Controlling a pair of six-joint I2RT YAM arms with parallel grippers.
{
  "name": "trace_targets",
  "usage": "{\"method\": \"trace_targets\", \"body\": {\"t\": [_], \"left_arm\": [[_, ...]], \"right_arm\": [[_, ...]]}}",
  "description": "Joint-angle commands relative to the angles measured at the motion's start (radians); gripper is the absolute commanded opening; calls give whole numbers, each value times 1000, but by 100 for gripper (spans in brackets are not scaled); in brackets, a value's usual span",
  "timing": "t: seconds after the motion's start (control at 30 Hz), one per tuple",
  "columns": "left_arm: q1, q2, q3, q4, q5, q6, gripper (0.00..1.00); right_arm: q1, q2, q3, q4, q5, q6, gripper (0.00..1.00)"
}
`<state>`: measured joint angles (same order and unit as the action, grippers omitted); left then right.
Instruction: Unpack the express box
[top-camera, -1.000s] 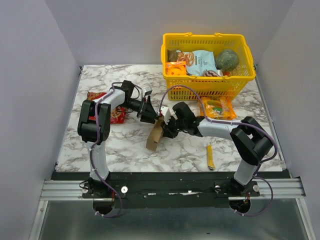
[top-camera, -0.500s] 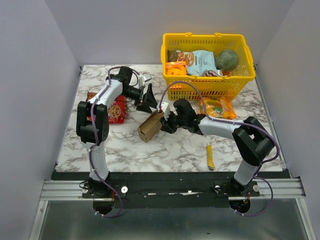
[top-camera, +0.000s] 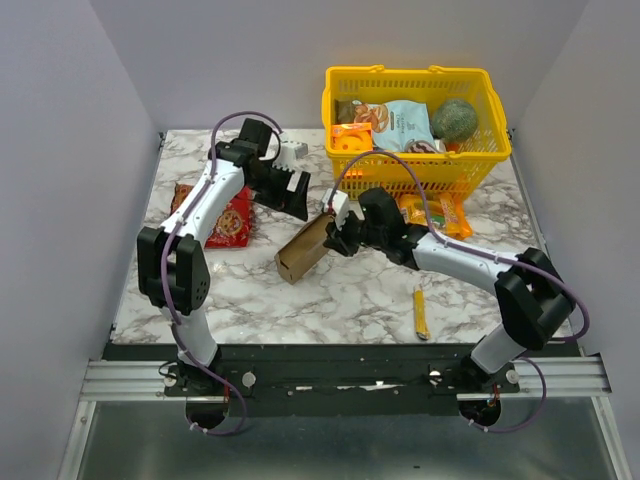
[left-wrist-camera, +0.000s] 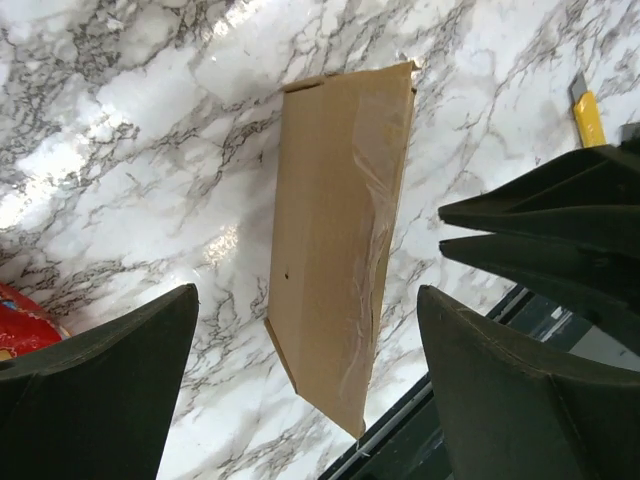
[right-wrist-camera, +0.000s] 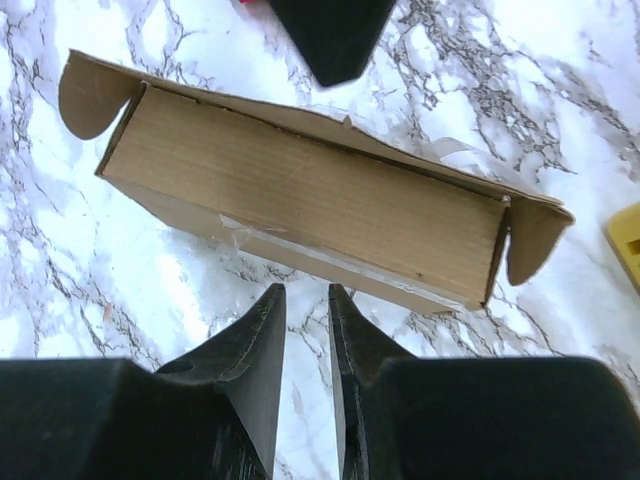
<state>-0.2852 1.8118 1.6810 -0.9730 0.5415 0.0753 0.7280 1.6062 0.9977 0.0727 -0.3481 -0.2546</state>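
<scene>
The table (top-camera: 380, 290) is white marble with grey lines, and grey walls stand around it. The express box (top-camera: 303, 248) lies on the table near the middle of the top picture, slanted. It is plain brown with clear tape on it, and small flaps stick out at its ends.

The left gripper (left-wrist-camera: 308, 293) is up and to the left of the box in the top picture, not touching it. Its two fingers are spread wide and hold nothing. The right gripper (right-wrist-camera: 304, 300) is just beside the box's upper right end. Its fingers are almost together, with only a thin gap, and nothing is in them.

A red snack bag (top-camera: 230, 215) lies left of the box. A yellow basket (top-camera: 415, 172) full of snacks stands at the upper right, with an orange bag (top-camera: 437, 215) just in front of it. A yellow knife (top-camera: 421, 312) lies at the lower right.
</scene>
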Motion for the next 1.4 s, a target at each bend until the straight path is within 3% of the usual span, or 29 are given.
{"method": "trace_targets", "body": {"t": [0.0,0.27,0.37,0.57,0.6,0.7,1.03,1.37], "left_arm": [[-45,-48,-53,20,-55,43,99],[-155,-28,-104,42,-271,66,80],[-157,-14,-95,40,-299,64,68],[-157,-5,-61,23,-278,66,36],[-157,-3,-60,11,-275,72,23],[-157,15,-58,-4,-265,87,2],[-155,3,-60,-13,-201,86,0],[-140,-22,-14,-23,-85,35,0]], "right_arm": [[-44,-61,13,-57,41,15,31],[-107,-141,-17,-70,29,25,32],[-105,-167,-45,-70,-18,14,32],[-105,-123,-30,-31,-89,12,31],[-105,-108,-19,-16,-92,15,31],[-104,-42,36,10,-91,40,30],[-68,119,186,35,-74,86,28],[-48,104,38,-14,-3,2,25]]}}
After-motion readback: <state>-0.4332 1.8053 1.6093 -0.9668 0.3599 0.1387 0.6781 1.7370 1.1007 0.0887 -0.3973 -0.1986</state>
